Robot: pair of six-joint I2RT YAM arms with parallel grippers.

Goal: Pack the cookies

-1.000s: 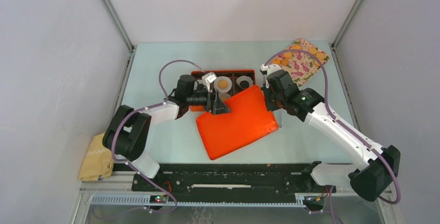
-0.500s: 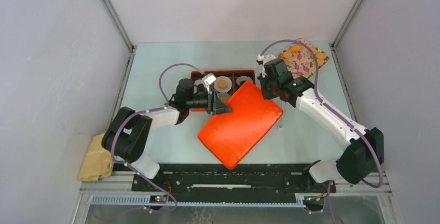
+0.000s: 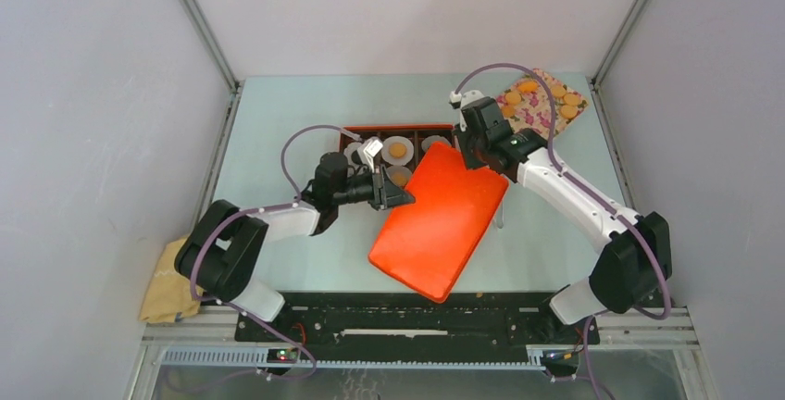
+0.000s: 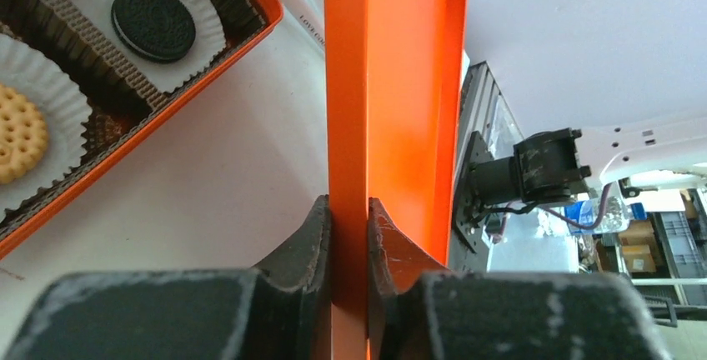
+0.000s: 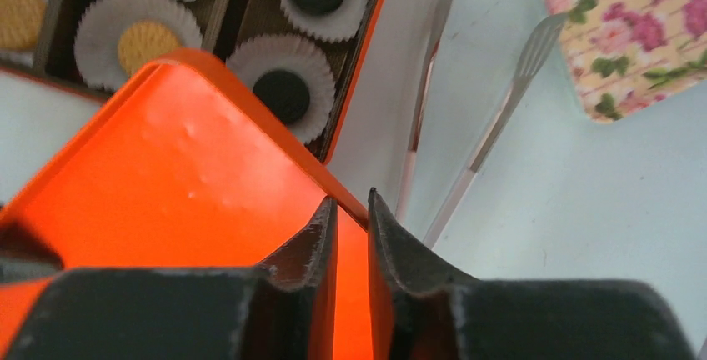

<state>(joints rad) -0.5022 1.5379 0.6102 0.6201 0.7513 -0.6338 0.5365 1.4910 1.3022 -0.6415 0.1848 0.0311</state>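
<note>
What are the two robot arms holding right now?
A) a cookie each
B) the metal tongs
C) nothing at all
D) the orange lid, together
D: the left gripper and the right gripper are each shut on an edge of the orange lid.

Metal tongs (image 5: 493, 127) lie beside orange lid (image 3: 437, 224) (floral mat (image 5: 634, 35) nearby).

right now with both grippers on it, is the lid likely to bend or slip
Probably stiff: the lid spans flat between the left gripper and right gripper with no visible sag. Likely light, since each holds only a thin rim. It could slip or pivot: its surface looks glossy and the pinches are narrow.
</note>
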